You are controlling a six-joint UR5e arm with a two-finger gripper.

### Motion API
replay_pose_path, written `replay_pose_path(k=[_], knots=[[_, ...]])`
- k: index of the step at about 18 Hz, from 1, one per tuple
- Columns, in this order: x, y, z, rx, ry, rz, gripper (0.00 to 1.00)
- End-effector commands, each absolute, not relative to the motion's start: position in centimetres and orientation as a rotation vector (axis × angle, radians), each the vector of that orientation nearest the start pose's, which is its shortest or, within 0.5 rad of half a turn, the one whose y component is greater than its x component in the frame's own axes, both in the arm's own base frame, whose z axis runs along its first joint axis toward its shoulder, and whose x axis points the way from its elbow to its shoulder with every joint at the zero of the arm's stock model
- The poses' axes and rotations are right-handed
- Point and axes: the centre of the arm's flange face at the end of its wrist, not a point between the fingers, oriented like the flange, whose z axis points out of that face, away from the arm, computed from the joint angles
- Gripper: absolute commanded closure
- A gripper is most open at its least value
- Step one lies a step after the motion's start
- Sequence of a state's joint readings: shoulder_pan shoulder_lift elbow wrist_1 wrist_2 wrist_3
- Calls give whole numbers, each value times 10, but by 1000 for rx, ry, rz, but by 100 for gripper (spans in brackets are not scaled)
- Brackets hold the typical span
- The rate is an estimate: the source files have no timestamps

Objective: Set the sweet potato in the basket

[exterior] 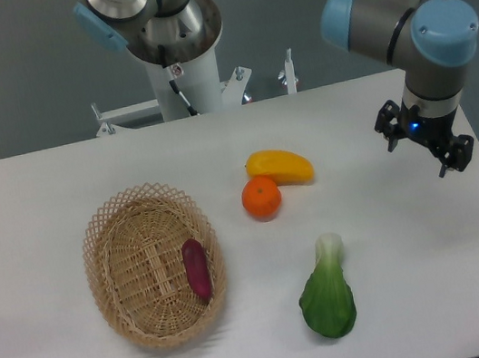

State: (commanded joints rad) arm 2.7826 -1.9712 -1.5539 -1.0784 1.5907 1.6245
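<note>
The purple sweet potato (197,270) lies inside the woven wicker basket (110,256), toward its right side. The basket sits on the left half of the white table. Far off to the right, near the table's right edge, my gripper (424,151) hangs over the table, open, with nothing between its fingers.
An orange (261,198) and a yellow mango-like fruit (281,166) lie at mid-table. A green bok choy (327,294) lies toward the front. The arm's white base column (175,61) stands behind the table's back edge.
</note>
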Motion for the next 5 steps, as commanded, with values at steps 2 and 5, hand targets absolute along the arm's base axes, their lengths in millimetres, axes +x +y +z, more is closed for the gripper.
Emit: replay_pose_path(k=[2, 5], knots=[[-552, 347, 318, -3076, 642, 172, 0], [-552, 347, 318, -3076, 642, 170, 0]])
